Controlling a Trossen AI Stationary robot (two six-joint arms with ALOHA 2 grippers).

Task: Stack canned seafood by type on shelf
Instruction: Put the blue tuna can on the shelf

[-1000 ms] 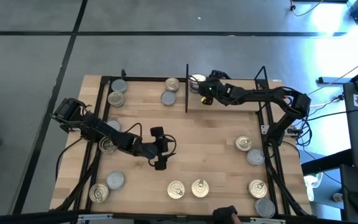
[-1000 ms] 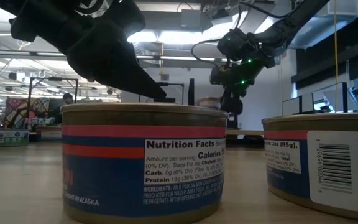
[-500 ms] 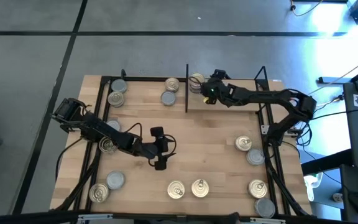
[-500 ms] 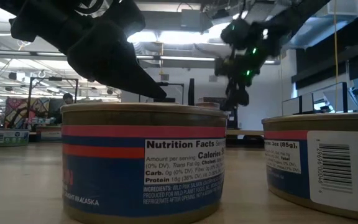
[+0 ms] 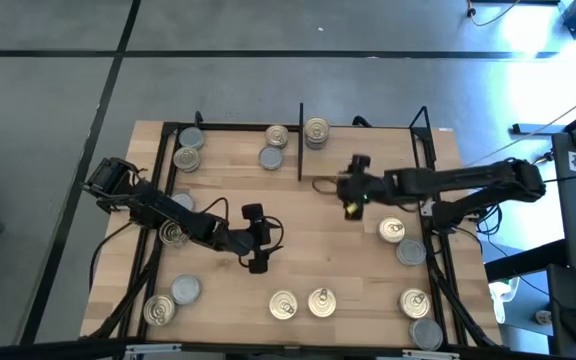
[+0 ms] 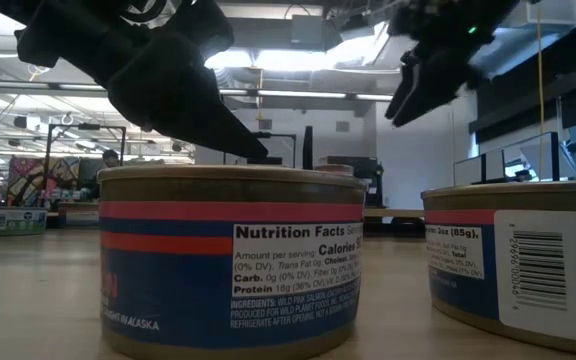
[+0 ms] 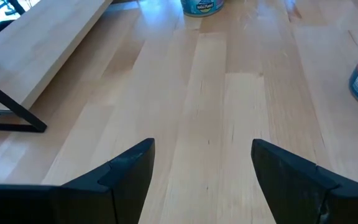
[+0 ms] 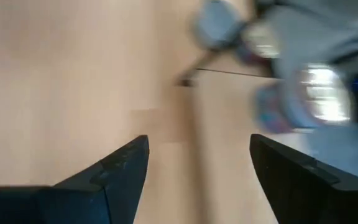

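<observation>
Low round seafood tins lie scattered over the wooden table. Several stand at the far edge: grey and gold ones (image 5: 186,158) left of the black divider (image 5: 300,140), and a gold-lidded tin (image 5: 316,130) on the shelf just right of it. My right gripper (image 5: 344,188) hangs open and empty over the table's middle right, apart from that tin; it shows high in the low view (image 6: 400,108). My left gripper (image 5: 259,243) stands open and empty over bare wood at the middle (image 7: 201,168).
Loose tins stand along the near edge (image 5: 283,305) (image 5: 320,301), at the near left (image 5: 186,290), by the left arm (image 5: 173,232) and at the right (image 5: 392,231) (image 5: 414,302). Black frame bars (image 5: 430,200) run down both sides. Bare wood lies between the grippers.
My right gripper has drawn back from the gold-lidded tin beside the divider, rising and swinging toward the table's near edge and middle, turning as it went. The tin stays on the shelf.
</observation>
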